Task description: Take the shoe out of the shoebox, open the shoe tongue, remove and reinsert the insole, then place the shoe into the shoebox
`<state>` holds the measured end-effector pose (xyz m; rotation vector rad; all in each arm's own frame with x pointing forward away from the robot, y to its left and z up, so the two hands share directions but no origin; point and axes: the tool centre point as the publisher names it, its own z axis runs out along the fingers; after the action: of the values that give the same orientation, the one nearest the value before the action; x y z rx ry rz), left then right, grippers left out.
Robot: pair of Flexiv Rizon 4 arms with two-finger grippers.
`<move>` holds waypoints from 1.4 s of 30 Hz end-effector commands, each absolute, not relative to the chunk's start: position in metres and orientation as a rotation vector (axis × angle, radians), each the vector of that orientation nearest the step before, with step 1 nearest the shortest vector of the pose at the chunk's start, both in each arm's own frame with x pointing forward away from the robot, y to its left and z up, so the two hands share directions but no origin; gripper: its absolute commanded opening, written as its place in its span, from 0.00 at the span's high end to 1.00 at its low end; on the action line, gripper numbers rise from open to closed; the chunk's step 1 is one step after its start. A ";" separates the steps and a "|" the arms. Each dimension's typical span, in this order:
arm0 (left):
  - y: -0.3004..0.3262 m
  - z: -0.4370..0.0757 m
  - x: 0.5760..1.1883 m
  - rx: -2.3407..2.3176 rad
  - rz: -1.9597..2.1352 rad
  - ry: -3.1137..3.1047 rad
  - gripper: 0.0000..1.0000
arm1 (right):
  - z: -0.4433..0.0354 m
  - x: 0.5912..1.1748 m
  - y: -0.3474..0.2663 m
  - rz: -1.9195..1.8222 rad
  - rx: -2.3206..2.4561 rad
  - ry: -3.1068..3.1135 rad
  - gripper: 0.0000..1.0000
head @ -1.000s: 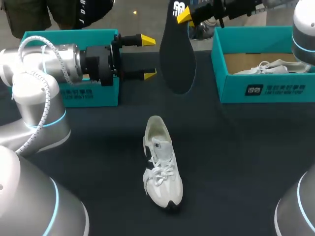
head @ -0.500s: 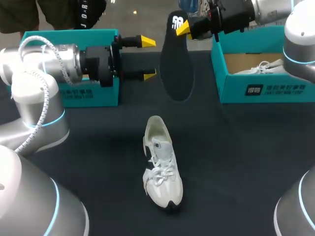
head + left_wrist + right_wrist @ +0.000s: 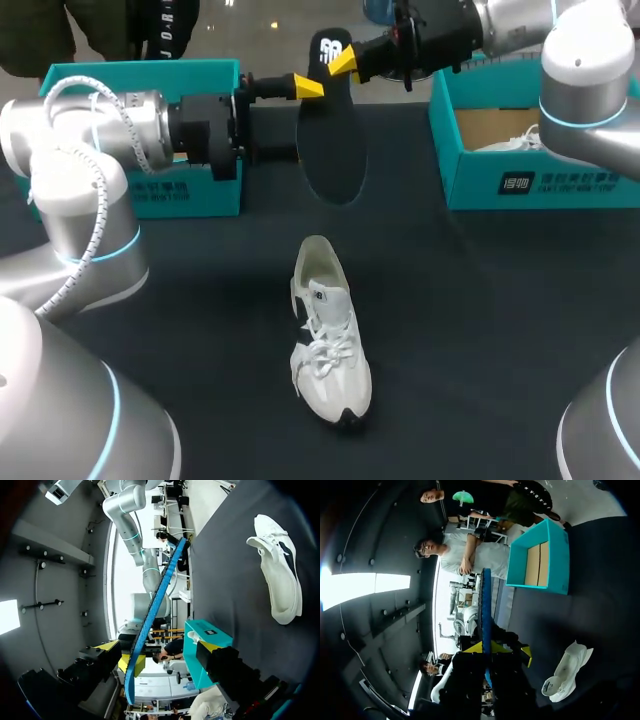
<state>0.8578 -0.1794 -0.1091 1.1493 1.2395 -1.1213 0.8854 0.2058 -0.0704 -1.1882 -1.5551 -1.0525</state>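
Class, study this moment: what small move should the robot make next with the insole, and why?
Probably shut the left gripper on the insole: the right gripper holds it by one end above the table, and it hangs between the left's open fingers, so a second grip looks ready.

The insole (image 3: 332, 140) hangs clear of the table between teal box (image 3: 215, 195) and shoebox (image 3: 470, 180).

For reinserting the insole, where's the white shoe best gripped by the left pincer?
Probably the shoe by its heel collar, from above: it stands upright on its sole, opening facing up, so one finger fits inside, one outside the rear wall.
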 end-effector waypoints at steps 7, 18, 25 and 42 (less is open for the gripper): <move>-0.185 -0.109 0.854 1.138 -1.140 1.223 0.27 | -0.076 0.885 0.212 -1.047 -1.195 -1.535 1.00; -0.181 -0.109 0.853 1.128 -1.154 1.221 1.00 | -0.077 0.885 0.213 -1.040 -1.199 -1.524 1.00; -0.179 -0.109 0.851 1.130 -1.160 1.216 1.00 | -0.078 0.886 0.213 -1.043 -1.198 -1.513 1.00; -0.172 -0.118 0.852 1.141 -1.168 1.240 1.00 | -0.052 0.883 0.184 -0.980 -1.376 -1.737 0.00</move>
<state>0.8511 -0.1742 -0.1167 1.1341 1.2398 -1.1640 0.8913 0.1978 -0.0713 -1.2856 -1.6359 -1.0568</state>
